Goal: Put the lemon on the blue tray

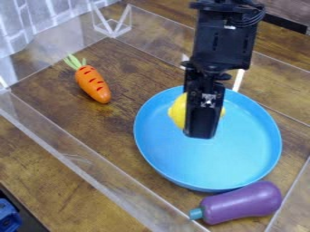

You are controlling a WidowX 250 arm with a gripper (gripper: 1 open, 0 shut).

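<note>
The lemon [179, 111], small and bright yellow, shows at the left side of my black gripper [198, 130], partly hidden behind the fingers. The gripper is shut on the lemon and points steeply down over the left half of the blue tray [246, 152]. The lemon hangs a little above the tray's floor. The tray is a large round blue plate with a shallow rim, lying on the wooden table.
An orange carrot [92, 83] with a green top lies to the left of the tray. A purple eggplant [240, 203] rests just off the tray's near rim. Clear acrylic walls [61, 136] border the work area at the front left and back.
</note>
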